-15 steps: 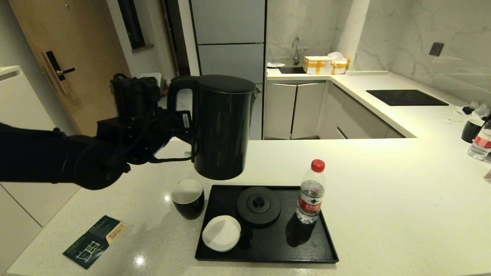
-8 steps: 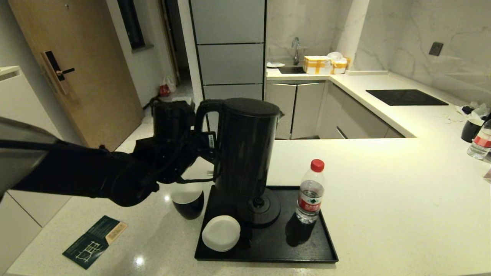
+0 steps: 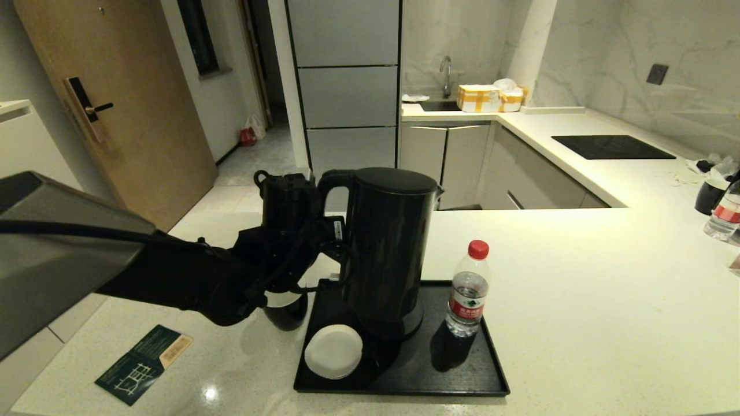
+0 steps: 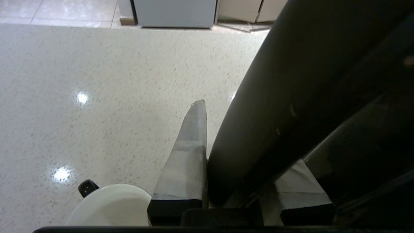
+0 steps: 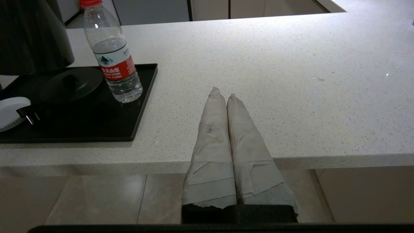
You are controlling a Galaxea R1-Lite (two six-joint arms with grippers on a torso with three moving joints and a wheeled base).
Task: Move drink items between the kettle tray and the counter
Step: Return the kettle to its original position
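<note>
A: What was held by the left gripper (image 3: 341, 254)?

B: The kettle (image 3: 390, 248) was held by its loop handle, the fingers (image 4: 189, 152) closed around it. The kettle was kept upright above the tray (image 3: 491, 370), its foot just over the base disc (image 5: 72, 84). A gap between foot and disc was shown in the right wrist view, so it was judged not seated.

A: How should the setting-down be done?

B: The kettle should be lowered straight and slowly, centred on the disc's middle stud, and released only once its weight is taken. The saucer (image 3: 333, 351) and the bottle (image 3: 468, 289) were stood close on either side on the tray, so sideways drift should be avoided. The cup (image 3: 284, 309) was left on the counter (image 3: 578, 300), just beside the tray.

A: And the right gripper (image 5: 223, 97)?

B: It was parked off the counter's near edge, fingers pressed together, nothing held
</note>
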